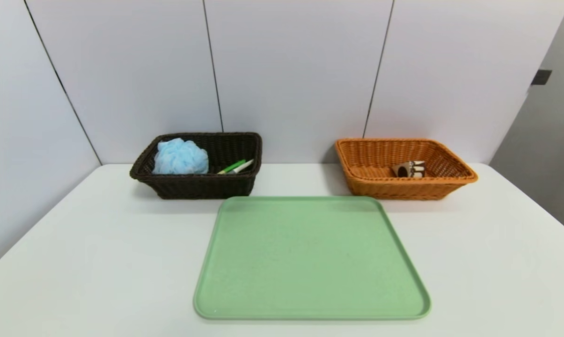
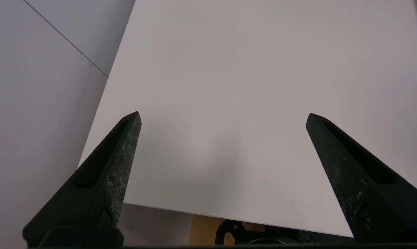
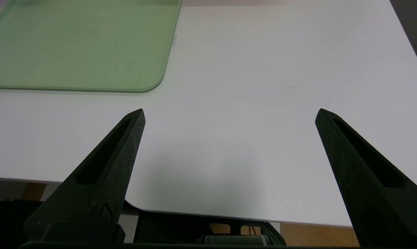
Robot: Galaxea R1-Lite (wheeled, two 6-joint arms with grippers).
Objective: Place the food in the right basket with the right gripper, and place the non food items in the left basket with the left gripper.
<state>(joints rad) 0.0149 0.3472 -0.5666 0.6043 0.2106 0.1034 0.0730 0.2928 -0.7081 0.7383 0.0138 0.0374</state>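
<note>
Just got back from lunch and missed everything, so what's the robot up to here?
Nothing is being handled right now. The left end effector and right end effector are open over the white table. The dark basket holds a blue mesh puff and a green-and-white item; the orange basket holds a small brown-and-white item. The green tray is bare.

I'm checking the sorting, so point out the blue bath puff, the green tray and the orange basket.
Blue bath puff point(image 1: 181, 157), head view, ruffled middle.
Green tray point(image 1: 310, 314), head view, near rim.
Orange basket point(image 1: 403, 189), head view, front wall.
</note>
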